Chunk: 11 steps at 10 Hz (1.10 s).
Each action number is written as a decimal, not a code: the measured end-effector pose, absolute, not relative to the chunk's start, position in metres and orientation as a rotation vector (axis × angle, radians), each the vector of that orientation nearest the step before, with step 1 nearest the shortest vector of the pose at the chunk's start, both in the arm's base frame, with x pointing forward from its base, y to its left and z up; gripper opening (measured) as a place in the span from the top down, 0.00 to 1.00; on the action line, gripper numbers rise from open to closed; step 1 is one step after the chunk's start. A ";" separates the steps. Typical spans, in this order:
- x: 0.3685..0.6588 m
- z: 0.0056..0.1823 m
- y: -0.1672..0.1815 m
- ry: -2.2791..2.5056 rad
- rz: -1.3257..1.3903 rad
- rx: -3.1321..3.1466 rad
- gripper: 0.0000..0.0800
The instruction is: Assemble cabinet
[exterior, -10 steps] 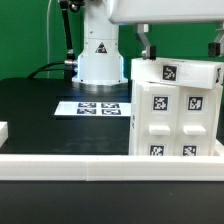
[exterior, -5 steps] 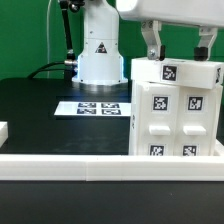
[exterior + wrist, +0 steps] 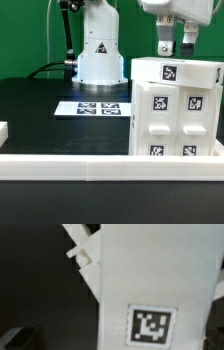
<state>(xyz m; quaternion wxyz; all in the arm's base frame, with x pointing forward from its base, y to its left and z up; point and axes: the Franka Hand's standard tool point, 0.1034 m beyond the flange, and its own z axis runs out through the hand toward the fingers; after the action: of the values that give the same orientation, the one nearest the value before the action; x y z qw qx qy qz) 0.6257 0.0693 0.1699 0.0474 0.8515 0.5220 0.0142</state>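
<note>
Nearest you, a white rail (image 3: 100,163) runs along the counter's (image 3: 40,110) front edge. Behind it, at the exterior view's right, the cabinet (image 3: 176,105) stands upright on the counter. The marker board (image 3: 100,107) lies farther back, in front of the robot base (image 3: 98,55). The gripper (image 3: 177,46) hangs just above the cabinet's top, fingers parted, holding nothing. If you descend off-centre, a finger could catch the top edge and tip or shove the cabinet.

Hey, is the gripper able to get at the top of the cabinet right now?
Probably yes. The gripper hangs just above the cabinet, fingers apart, with nothing between them; the wrist view shows the cabinet's tagged top below.
</note>
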 end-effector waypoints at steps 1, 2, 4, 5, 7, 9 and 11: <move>0.624 0.168 0.071 1.597 0.033 2.598 0.00; 0.621 0.165 0.075 1.513 0.014 2.658 0.00; 0.618 0.160 0.082 1.419 -0.030 2.704 0.00; 0.617 0.157 0.082 1.399 -0.039 2.715 0.00; 0.616 0.153 0.079 1.391 -0.046 2.719 0.00; 0.616 0.153 0.078 1.389 -0.046 2.720 0.00; 0.617 0.153 0.077 1.386 -0.045 2.720 0.18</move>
<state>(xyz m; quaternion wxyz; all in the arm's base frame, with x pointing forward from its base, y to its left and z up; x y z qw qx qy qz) 0.6165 0.0770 0.1527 0.0440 0.8900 0.4536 -0.0148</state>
